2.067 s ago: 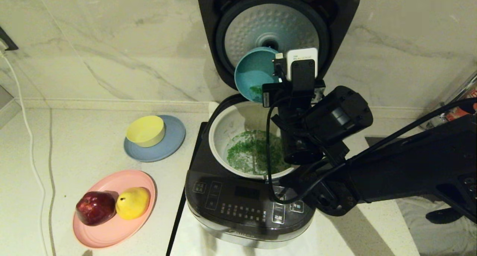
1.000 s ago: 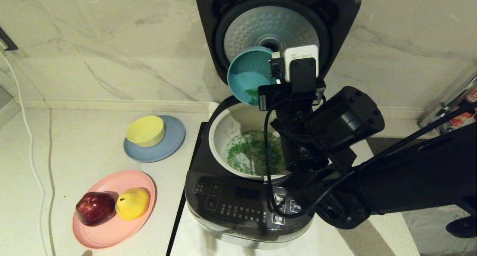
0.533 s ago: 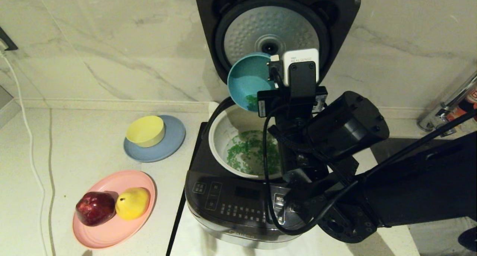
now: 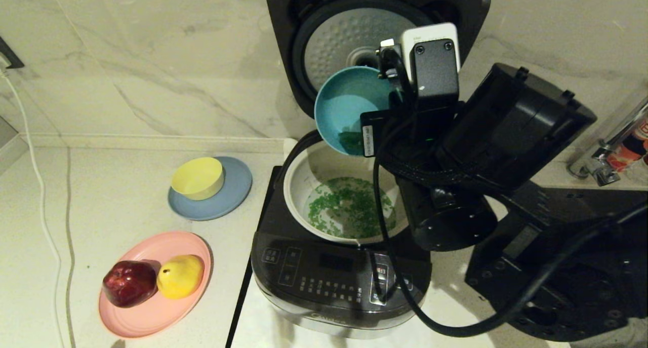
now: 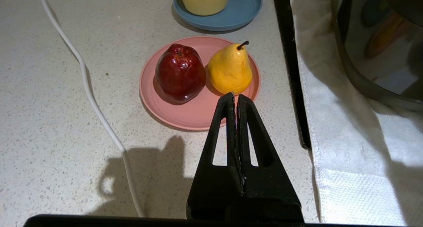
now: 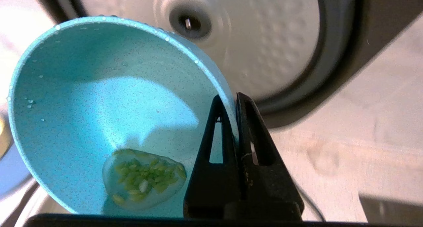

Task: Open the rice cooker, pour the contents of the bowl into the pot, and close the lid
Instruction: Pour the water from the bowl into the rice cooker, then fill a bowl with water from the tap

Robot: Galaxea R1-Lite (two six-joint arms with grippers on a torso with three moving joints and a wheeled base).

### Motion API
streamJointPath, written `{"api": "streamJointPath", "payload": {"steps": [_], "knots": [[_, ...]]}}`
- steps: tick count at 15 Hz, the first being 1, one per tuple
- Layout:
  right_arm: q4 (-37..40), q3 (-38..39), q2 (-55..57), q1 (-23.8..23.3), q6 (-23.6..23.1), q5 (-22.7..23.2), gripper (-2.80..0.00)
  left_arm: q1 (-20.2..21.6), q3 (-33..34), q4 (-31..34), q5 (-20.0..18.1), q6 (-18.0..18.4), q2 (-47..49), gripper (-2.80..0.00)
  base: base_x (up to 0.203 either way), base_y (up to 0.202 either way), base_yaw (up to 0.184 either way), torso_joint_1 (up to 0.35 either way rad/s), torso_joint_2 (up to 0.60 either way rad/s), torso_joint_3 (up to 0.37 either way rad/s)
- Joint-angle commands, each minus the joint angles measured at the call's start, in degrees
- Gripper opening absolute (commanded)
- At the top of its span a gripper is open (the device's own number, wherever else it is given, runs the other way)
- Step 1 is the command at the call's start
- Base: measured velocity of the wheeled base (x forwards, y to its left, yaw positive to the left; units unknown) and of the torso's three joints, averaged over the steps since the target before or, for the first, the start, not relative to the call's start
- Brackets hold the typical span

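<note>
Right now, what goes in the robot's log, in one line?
lid: open | right pincer: holding tilted bowl | green bits: mostly in pot | left pincer: shut, idle

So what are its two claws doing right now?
Left gripper: shut, holding nothing, above the counter.
Right gripper: shut on the rim of the small teal-blue plastic bowl, tilted over the cream-white pot.

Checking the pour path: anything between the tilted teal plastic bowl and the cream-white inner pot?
Nothing: in the head view the teal plastic bowl, gripped by the right gripper, hangs over the cream-white inner pot's back rim, only open air between.
</note>
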State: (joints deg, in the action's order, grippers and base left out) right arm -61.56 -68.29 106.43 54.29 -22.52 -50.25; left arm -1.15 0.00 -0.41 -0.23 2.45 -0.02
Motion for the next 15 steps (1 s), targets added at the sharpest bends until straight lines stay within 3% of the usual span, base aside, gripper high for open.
{"api": "streamJointPath", "payload": {"steps": [1,6,12,15], "knots": [[16.9,-0.2,-7.8,0.7,7.2,-0.4,-2.8,0.0,0.5,0.0,0.0,-0.1,-0.1,-2.8,0.0,0.0,0.0,0.0,0.0,0.0],[44.1,-1.2,-17.4,0.8,23.3,0.2,-2.8,0.0,0.5,0.0,0.0,0.0,-0.1,-2.8,0.0,0.0,0.0,0.0,0.0,0.0],[70.0,-5.4,-25.3,1.0,33.6,1.9,-2.8,0.0,0.5,0.0,0.0,0.0,-0.1,-2.8,0.0,0.0,0.0,0.0,0.0,0.0],[87.0,-5.1,-30.8,-0.6,45.6,4.5,-2.8,0.0,0.5,0.0,0.0,0.0,-0.1,-2.8,0.0,0.0,0.0,0.0,0.0,0.0]]}}
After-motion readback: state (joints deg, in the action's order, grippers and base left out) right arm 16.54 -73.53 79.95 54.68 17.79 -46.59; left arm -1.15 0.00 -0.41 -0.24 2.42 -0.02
